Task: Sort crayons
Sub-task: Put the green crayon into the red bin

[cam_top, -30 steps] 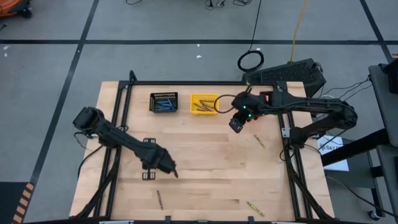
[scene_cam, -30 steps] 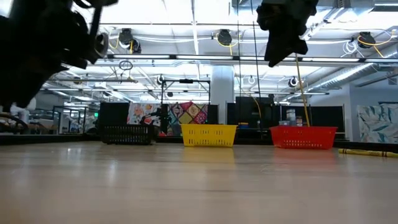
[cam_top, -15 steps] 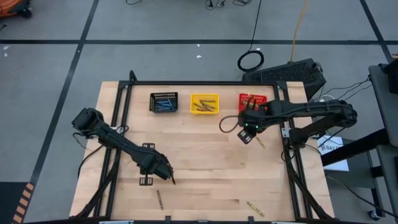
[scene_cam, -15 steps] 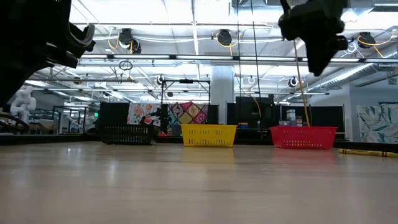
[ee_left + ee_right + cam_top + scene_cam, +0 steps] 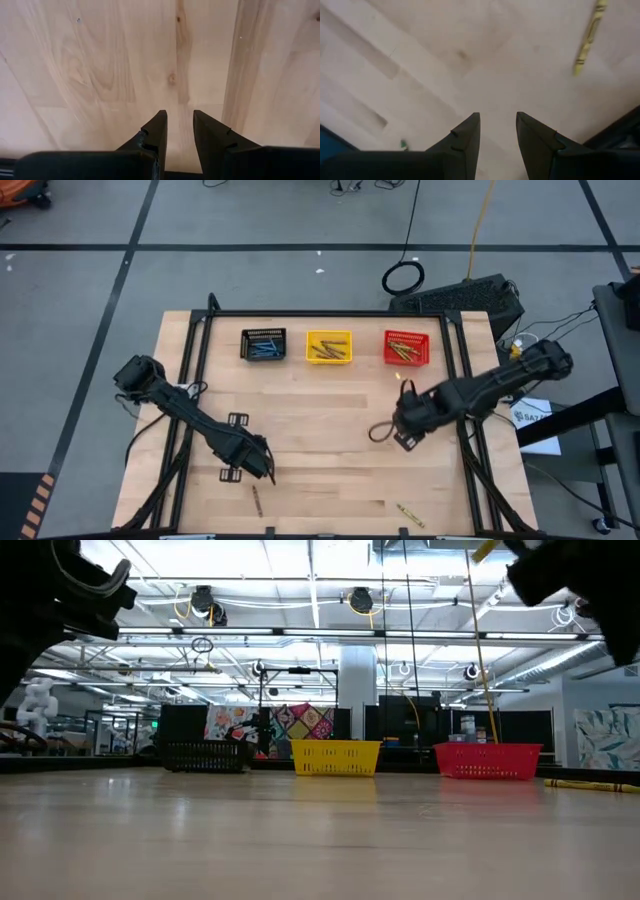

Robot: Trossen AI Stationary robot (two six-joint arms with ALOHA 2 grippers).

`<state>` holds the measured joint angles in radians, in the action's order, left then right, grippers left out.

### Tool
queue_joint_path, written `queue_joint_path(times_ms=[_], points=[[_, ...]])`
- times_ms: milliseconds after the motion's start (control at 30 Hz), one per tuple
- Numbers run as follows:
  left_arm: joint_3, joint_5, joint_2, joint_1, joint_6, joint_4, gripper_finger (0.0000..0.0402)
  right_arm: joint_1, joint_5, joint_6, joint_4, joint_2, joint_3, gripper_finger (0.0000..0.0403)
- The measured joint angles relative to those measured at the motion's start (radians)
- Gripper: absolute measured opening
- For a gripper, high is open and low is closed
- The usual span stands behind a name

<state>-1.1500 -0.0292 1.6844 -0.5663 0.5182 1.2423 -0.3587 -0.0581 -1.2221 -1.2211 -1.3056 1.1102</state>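
We have both arms over the wooden table [image 5: 330, 430] with nothing held: the left gripper [image 5: 268, 472] hangs near the front edge, left of the middle, its jaws spread a little over bare wood, and the right gripper [image 5: 403, 438] hangs toward the right edge, its jaws likewise apart and empty. Along the far edge stand the black bin [image 5: 264, 344], the yellow bin [image 5: 328, 346] and the red bin [image 5: 405, 348], each already holding some crayons. The loose crayons left on the table are a brown one [image 5: 255, 499] by the front edge, just beyond the left gripper, a yellow-olive one [image 5: 410, 515] near the front right corner, and another yellow-olive one [image 5: 588, 37] that shows in the right wrist view, close to the right gripper. To do this step well, we judge that each arm should take its nearest stick: turn the wrist so the jaws cross the crayon's length, centre over its middle, and come down until the fingertips nearly touch the wood before closing, since so thin a stick rolls away easily.
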Motion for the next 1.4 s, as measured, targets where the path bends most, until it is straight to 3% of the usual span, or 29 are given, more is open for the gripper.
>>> queue_joint_path(times_ms=[300,600,833,1200,1400], points=[[0.000,0.008,0.000,0.000,-0.001,-0.003,0.0086,-0.228,0.005,-0.213,0.169,-0.020,-0.006,0.0114],[0.000,0.030,0.000,0.000,-0.001,-0.005,0.0086,-0.388,-0.007,-0.399,0.348,-0.210,-0.006,0.0114],[0.000,0.030,0.000,0.000,0.000,-0.005,0.0086,-0.458,-0.077,-0.480,0.541,-0.329,-0.006,0.0114],[0.000,0.030,0.000,0.000,0.000,-0.006,0.0086,-0.526,-0.069,-0.596,0.635,-0.397,-0.006,0.0114],[0.000,0.030,0.000,0.000,0.000,-0.006,0.0086,-0.536,-0.074,-0.503,0.649,-0.412,-0.006,0.0114]])
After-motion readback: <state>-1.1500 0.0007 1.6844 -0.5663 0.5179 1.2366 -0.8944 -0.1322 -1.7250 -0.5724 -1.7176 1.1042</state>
